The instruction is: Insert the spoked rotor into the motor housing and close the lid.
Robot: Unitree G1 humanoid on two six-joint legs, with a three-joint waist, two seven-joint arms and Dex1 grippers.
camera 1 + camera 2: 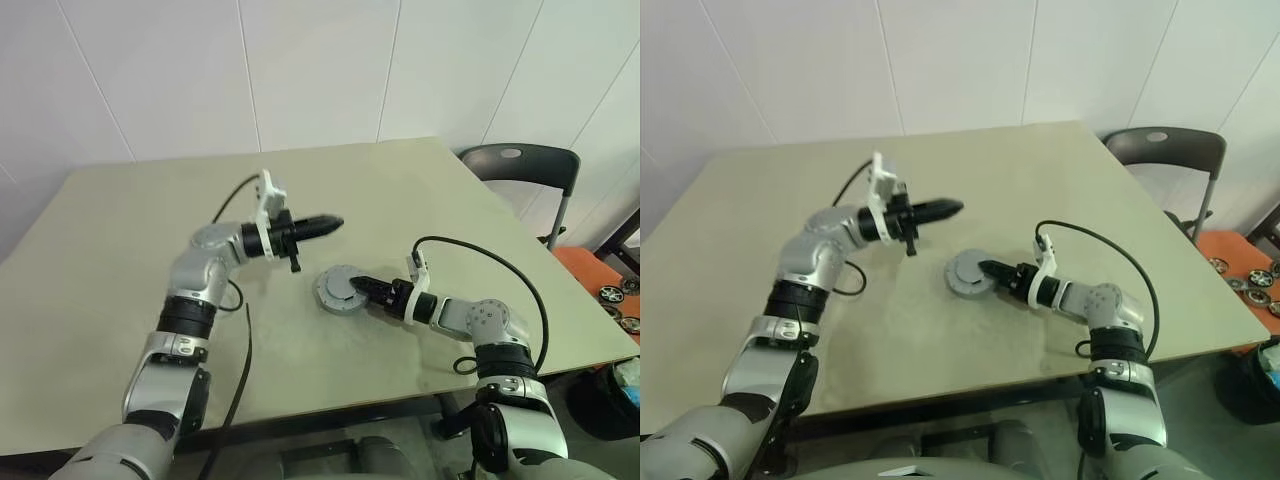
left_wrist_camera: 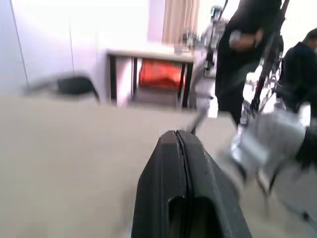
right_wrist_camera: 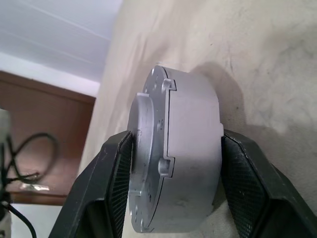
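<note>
The motor housing (image 1: 337,290) is a short grey metal cup on the table, just right of centre. The lid (image 3: 148,144) sits on top of it, with tabs set into notches in the rim. The spoked rotor is hidden. My right gripper (image 1: 358,283) reaches in from the right and is part open around the motor housing (image 3: 193,148), one finger by the lid face and the other by the base. My left gripper (image 1: 335,222) hangs in the air above and to the left of the housing, pointing right, shut and empty, its fingers (image 2: 171,163) pressed together.
The tan table (image 1: 120,250) has bare room on its left and far sides. A dark chair (image 1: 520,165) stands past its far right corner, with an orange object (image 1: 590,265) and small wheels (image 1: 618,300) on the floor. People (image 2: 247,44) stand beyond the table.
</note>
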